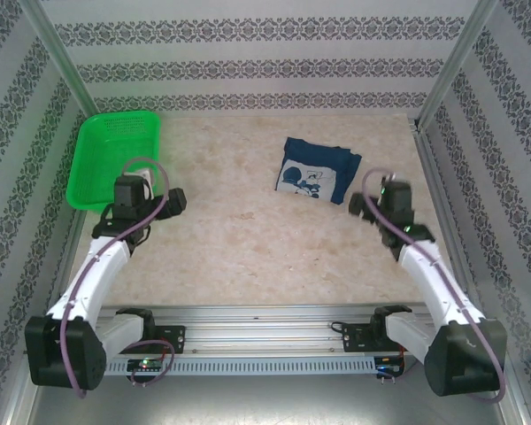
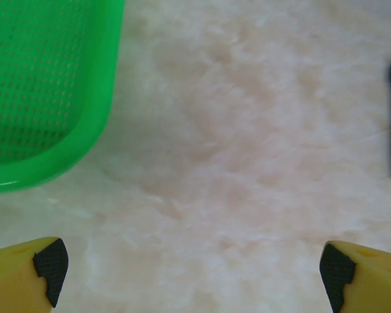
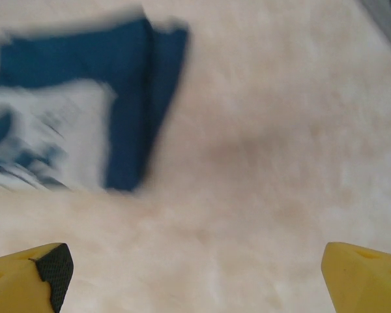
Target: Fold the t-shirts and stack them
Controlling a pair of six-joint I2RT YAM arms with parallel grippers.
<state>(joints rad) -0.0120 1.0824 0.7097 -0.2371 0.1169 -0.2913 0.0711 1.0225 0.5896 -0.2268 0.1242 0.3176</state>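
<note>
On my table (image 1: 248, 248) the t-shirt (image 1: 317, 170) lies right of centre, toward the far side. The mesh basket (image 1: 111, 150) sits at the far left, well apart from it. My left gripper (image 1: 173, 202) hangs just beside the basket's near right corner, and my right gripper (image 1: 358, 205) near the shirt's near right corner.

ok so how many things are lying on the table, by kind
dark navy blue cloth t-shirt with white print: 1
green plastic mesh basket: 1
total: 2
</note>
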